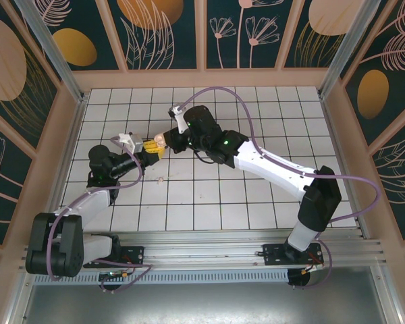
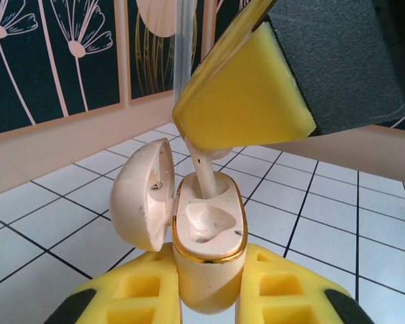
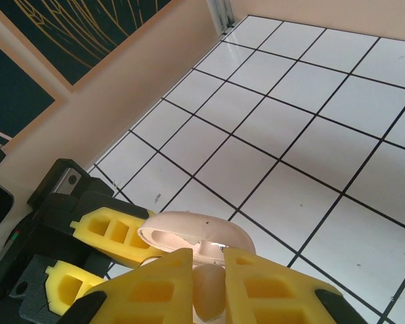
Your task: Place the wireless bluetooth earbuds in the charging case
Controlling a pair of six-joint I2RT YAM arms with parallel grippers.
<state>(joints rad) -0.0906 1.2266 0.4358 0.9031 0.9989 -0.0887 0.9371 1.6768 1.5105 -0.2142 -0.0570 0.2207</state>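
**Entry: two end effectors meeting over one charging case**

1. Left end effector (image 2: 209,287): yellow foam-padded fingers, clenched on the lower body of a cream-pink, gold-rimmed oval plastic charging case (image 2: 204,273). The case stands upright between the pads and is held clear above the table.
2. Case lid (image 2: 145,196): rounded cream shell, hinged back. It stands up off the left side of this end effector as its wrist camera sees it.
3. Near socket (image 2: 202,219): a shallow moulded hollow inside the gold rim, with nothing in it.
4. Right end effector (image 3: 209,270): matching yellow foam fingers, directly above the left one and closed down on a small whitish-pink wireless earbud with a short stem (image 2: 206,174).
5. Earbud position: the stem points down into the far socket of the charging case. Its head is hidden between the right pads, so whether it is fully seated cannot be told.
6. Small pale speck (image 1: 163,179): lies on the table on the near side of both end effectors, apart from them. It is too small to identify.
7. Table (image 2: 364,223): white square tiles with dark grout lines, below both end effectors.
8. Surround: a peach-coloured border, then dark teal wall panels (image 2: 54,61) with pale floral line drawings, beyond the table on the far side.
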